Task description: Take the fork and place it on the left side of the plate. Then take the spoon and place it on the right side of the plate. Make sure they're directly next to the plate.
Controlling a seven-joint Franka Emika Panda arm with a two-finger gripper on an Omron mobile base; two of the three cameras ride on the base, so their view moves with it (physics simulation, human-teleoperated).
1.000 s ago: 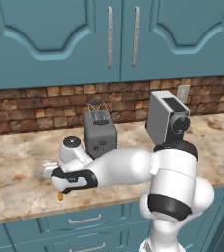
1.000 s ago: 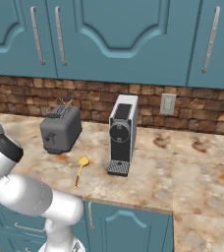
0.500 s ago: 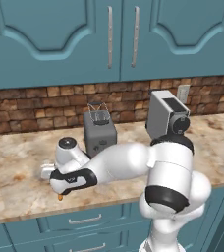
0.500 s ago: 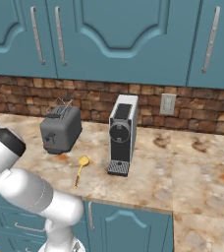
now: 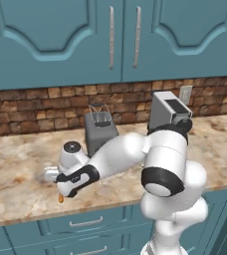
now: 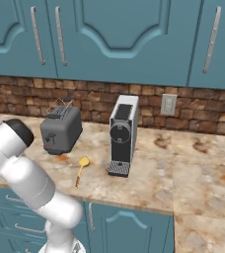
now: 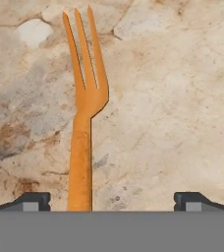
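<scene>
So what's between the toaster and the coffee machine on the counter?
In the right base view the spoon lies on the counter between the toaster and the coffee machine, a little nearer the front edge, touching neither.

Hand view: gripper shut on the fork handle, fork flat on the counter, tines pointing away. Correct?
Not quite. The gripper is open, its tips standing wide on either side of the fork handle without touching it, as the hand view shows. The fork does lie flat on the counter, tines pointing away.
</scene>
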